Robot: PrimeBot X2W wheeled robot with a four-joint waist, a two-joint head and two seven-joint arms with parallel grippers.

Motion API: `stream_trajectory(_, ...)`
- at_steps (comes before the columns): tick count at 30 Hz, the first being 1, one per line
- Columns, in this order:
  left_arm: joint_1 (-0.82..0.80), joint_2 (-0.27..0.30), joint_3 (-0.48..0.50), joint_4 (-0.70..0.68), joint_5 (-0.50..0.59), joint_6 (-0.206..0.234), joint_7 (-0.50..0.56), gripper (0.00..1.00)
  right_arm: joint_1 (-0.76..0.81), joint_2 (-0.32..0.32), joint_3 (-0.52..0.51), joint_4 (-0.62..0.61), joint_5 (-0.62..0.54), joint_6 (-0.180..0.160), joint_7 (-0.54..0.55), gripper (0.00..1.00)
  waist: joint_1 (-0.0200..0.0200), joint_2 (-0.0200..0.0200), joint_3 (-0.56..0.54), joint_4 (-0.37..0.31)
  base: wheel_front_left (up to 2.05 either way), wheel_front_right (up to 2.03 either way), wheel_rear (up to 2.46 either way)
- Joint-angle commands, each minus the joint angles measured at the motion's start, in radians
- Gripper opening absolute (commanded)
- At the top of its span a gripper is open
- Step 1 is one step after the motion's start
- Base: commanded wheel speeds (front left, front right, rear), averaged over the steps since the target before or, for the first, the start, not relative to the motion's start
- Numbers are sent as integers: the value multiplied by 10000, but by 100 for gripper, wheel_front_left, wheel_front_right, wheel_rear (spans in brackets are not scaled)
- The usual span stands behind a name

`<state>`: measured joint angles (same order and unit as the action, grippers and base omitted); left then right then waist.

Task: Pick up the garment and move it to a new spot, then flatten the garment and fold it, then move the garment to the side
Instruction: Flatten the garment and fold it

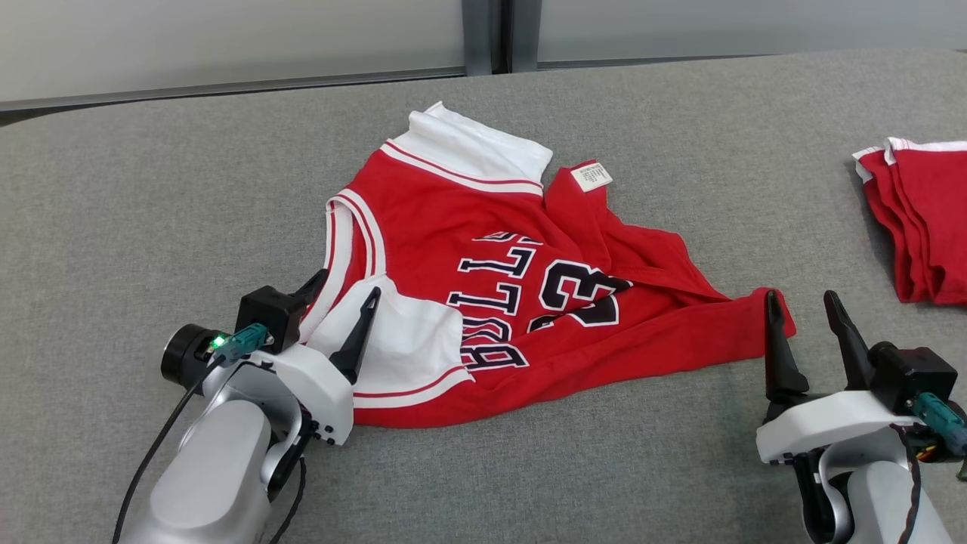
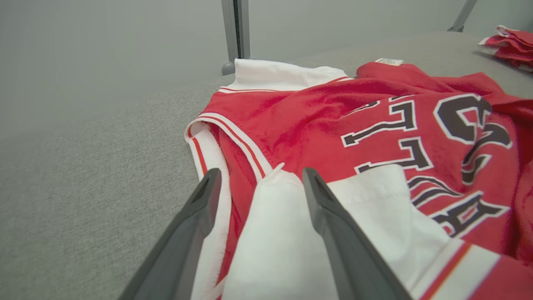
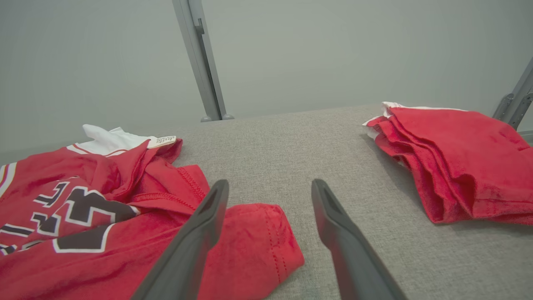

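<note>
The light was bright, even and diffuse. The head view was sharp, and a soft shadow lay at 9 o'clock of the folded red pile (image 1: 918, 219) on the grey table (image 1: 680, 113). In both wrist views the near fingers (image 2: 345, 241) at 6 o'clock were blurred. The frame posts (image 3: 202, 62) leaned from wide-angle distortion.

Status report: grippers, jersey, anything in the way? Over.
Left gripper open, straddling white sleeve. Right gripper open at hem corner, nothing held. Jersey rumpled, unfolded. Folded red pile far right, clear.
</note>
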<state>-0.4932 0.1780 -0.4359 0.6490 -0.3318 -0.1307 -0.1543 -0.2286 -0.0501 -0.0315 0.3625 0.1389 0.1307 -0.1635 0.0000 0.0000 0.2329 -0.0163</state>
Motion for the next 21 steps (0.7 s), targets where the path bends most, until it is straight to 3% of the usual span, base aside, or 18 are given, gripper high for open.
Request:
stream_trajectory(1, -258, 121, -186, 154, 114, 2, 23, 100, -153, -13, 48, 20, 108, -3, -98, 100, 0, 0, 138, -97, 0, 0, 0)
stream_trajectory(16, -1602, 657, -2029, 1058, -156, 2, 122, 100, -483, -15, 100, 380, 472, -3, -343, 100, 0, 0, 550, -326, 0, 0, 0)
stream_trajectory(17, -1625, 671, -2111, 1114, -213, 2, 123, 80, -501, -13, 100, 406, 473, -3, -343, 100, 0, 0, 554, -330, 0, 0, 0)
stream_trajectory(19, -1684, 680, -2267, 1228, -307, 2, 118, 14, -521, -15, 92, 457, 494, -3, -382, 100, 0, 0, 556, -332, 0, 0, 0)
stream_trajectory(20, -1733, 689, -2328, 1265, -367, 2, 101, 0, -534, -15, 94, 486, 504, -3, -398, 100, 0, 0, 561, -333, 0, 0, 0)
stream_trajectory(21, -1784, 699, -2386, 1295, -408, 2, 60, 0, -546, -15, 95, 512, 508, -3, -421, 100, 0, 0, 563, -329, 0, 0, 0)
